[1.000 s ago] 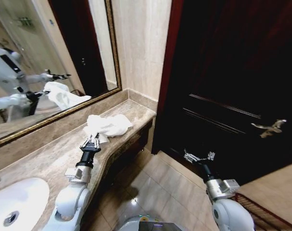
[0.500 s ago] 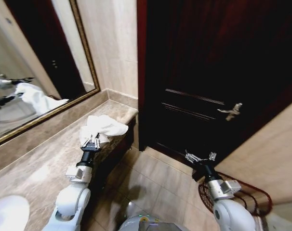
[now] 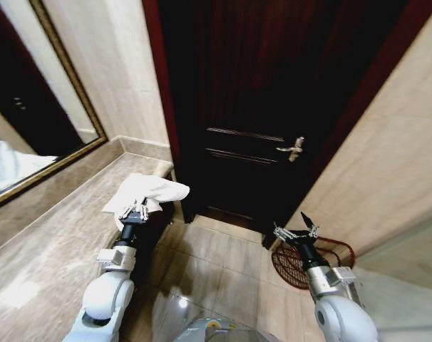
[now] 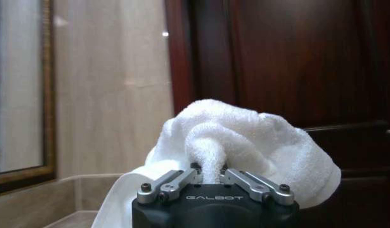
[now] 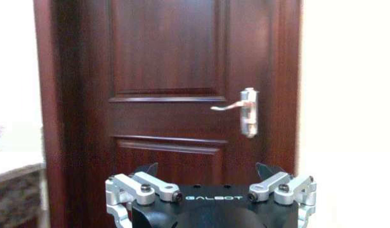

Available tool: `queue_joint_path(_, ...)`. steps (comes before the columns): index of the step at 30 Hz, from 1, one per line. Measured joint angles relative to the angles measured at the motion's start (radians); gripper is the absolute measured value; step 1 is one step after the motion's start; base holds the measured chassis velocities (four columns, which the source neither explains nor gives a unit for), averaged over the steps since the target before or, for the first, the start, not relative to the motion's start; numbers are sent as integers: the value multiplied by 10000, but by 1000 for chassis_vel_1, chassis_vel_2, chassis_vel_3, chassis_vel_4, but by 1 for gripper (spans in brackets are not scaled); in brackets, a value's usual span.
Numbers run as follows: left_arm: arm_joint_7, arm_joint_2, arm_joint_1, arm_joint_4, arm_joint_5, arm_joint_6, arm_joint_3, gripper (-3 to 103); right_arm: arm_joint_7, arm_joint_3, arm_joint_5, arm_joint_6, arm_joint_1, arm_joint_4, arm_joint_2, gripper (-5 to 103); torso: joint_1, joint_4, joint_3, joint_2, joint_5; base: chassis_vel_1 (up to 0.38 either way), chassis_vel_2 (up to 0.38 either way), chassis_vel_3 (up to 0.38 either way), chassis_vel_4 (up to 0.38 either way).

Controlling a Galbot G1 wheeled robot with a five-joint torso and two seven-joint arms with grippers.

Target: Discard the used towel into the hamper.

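Left gripper point(image 3: 135, 211): we see it pinching the white towel point(image 3: 146, 193).
Right gripper point(image 3: 296, 233): fingers spread wide, holding nothing, above the hamper point(image 3: 337, 251).

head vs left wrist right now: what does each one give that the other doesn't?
Head only: the hamper on the floor by the wall, right tool open and empty above it, the length of the counter, the whole door handle. Left wrist only: a close look at the towel pinched between the left tool's fingers. Both: left tool shut on the towel, dark door behind.
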Motion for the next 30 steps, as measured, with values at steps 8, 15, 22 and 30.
queue_joint_path(8,11,-7,-17,18,32,-4,13,7,-7,4,0,34,7,-33,3,100,0,0,0,2,1,-74,-156,-142,-73)
queue_joint_path(15,47,-30,-21,78,52,-48,36,7,-13,20,0,119,-12,-88,6,100,0,-1,0,3,1,-67,-164,-156,-76)
queue_joint_path(22,71,-34,-28,117,60,-84,35,7,-16,35,0,140,-15,-104,3,100,1,1,0,2,0,-74,-155,-149,-81)
queue_joint_path(30,77,-52,-57,168,61,-104,40,7,-15,39,-18,141,-18,-99,-1,100,0,-1,0,2,1,-86,-166,-152,-102)
